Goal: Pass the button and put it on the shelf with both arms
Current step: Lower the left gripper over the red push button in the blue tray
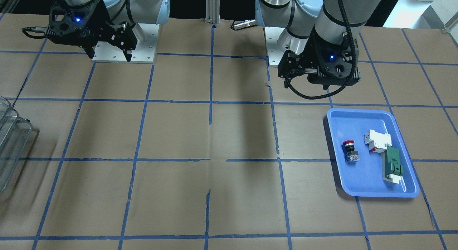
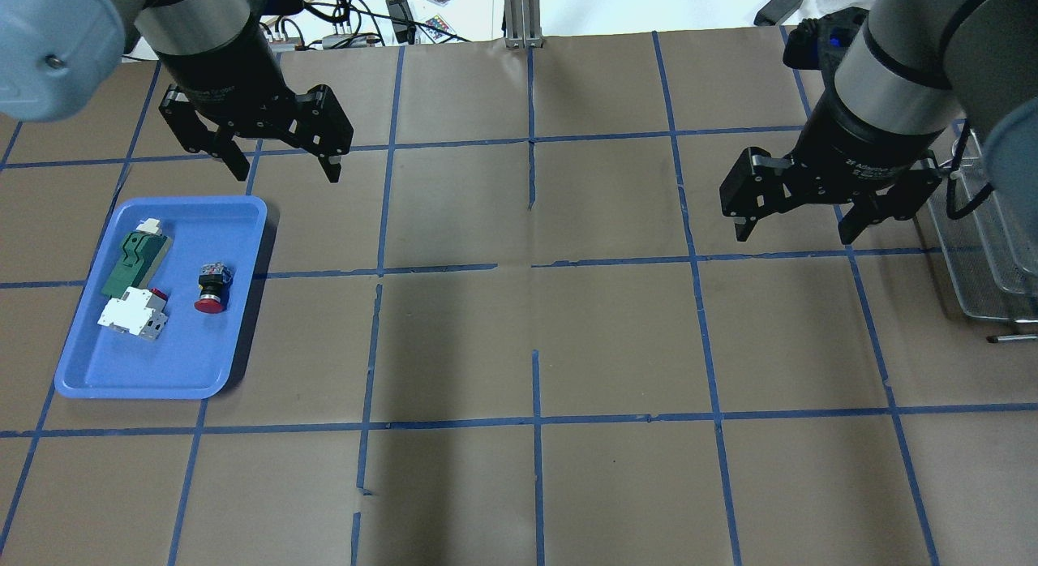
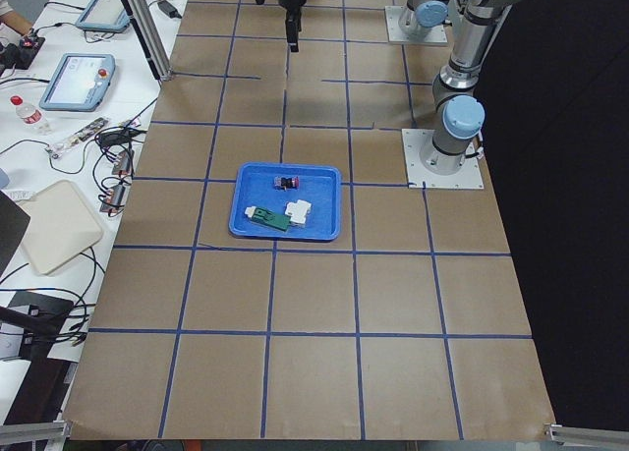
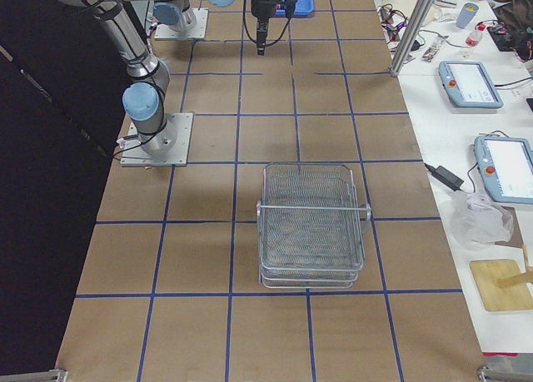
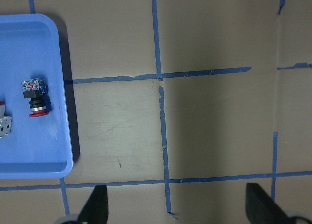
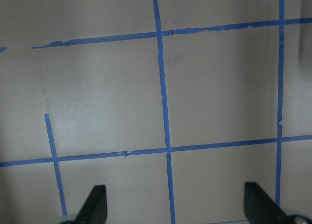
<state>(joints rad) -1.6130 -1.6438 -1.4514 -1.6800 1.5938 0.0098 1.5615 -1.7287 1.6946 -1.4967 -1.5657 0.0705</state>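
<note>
While hanging high over the counter (image 2: 616,339), left tool (image 2: 287,175): spread wide, gripping nothing; both fingertips bare at the bottom edge of the left wrist view.
Right tool (image 2: 793,233): likewise wide open and empty, hovering near the shelf (image 2: 985,250) at the counter's right end.
Button (image 2: 212,289): lying on its side in the blue tray (image 2: 186,347), on the tray's inner half, near but apart from the white block (image 2: 132,316) and the green-and-white part (image 2: 130,258).
Long axis: running fore and aft, red cap toward the robot, clear contact block away from it, tilted slightly.
Direction from tool: off to the left tool's own left, close to the left edge of the wrist view; fore-aft offset hard to judge with the tool so high.
Finger line against axis: set left-right, so crossing the button's length; probably little wrist turn needed before closing across the black collar.
Nearer arm: left, plainly; right tool well apart, at the far end of the counter.
Step in hand: judged as the very start, the approach to the pick; nothing passed, nothing on the shelf.
Next move: sideways over the tray, then straight down, stopping short of the tray floor.
Risk: round body rolling off one finger; white block near enough to snag.
</note>
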